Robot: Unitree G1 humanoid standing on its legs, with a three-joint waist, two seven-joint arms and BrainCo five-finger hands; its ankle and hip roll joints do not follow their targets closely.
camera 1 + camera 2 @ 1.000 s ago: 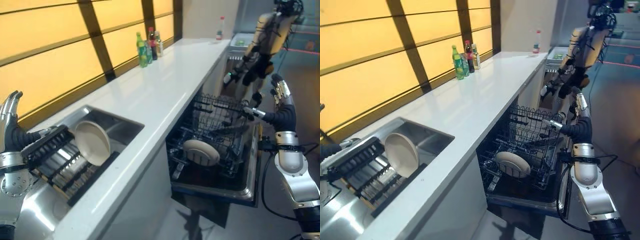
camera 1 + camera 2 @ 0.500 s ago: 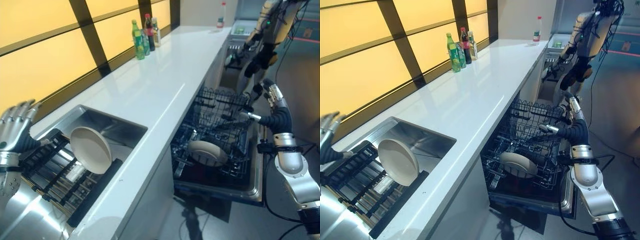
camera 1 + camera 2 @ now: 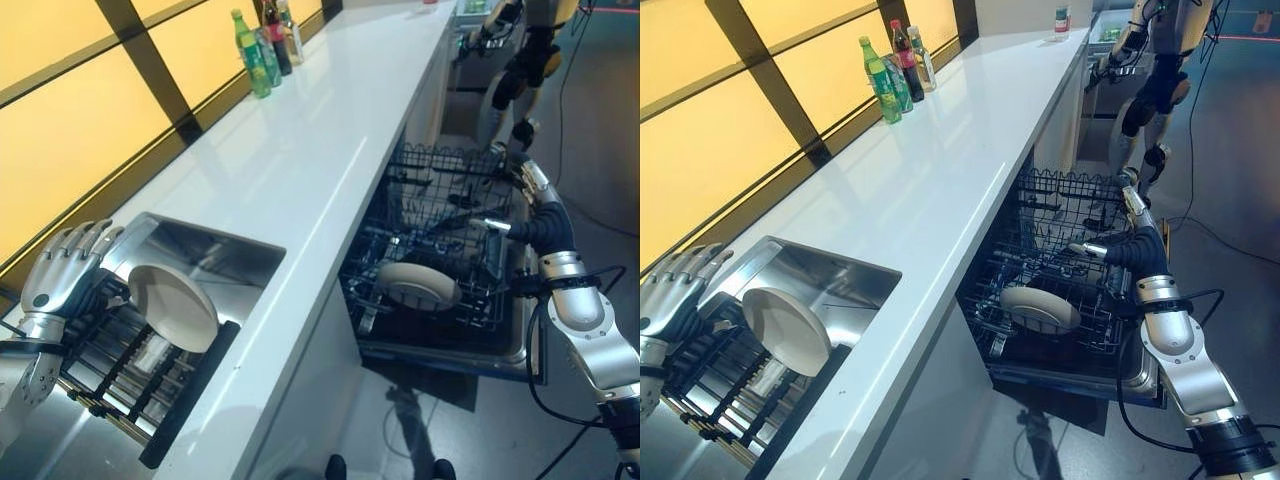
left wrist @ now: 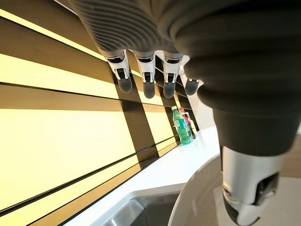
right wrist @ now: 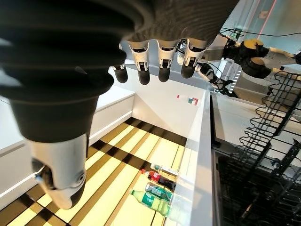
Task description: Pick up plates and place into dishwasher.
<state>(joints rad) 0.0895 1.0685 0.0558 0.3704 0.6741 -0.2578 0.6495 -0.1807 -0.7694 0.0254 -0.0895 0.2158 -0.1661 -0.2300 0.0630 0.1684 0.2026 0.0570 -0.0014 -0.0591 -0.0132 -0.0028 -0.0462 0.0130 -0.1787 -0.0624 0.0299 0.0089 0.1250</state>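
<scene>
Your left hand [image 3: 62, 281] hovers with fingers straight and released, holding nothing, just beside the cream plate [image 3: 172, 307] that stands on edge in the dark rack [image 3: 120, 365] inside the steel sink [image 3: 205, 262]. Your right hand [image 3: 528, 200] is also released and empty (fingers extended), out over the right side of the open dishwasher [image 3: 440, 290]. A second plate [image 3: 418, 286] already stands tilted in the lower basket of that dishwasher.

From here, the main risk is the grasp. The standing plate leans between rack bars, so a pinch that closes on the rim alone could let it slip and knock against the steel sink wall. Lifting at an angle could catch the rim on the bars.

The white surface [image 3: 310, 160] lies between sink and dishwasher, so the carry is long. The wire tines could snag the plate as you lower it beside the one already there.
</scene>
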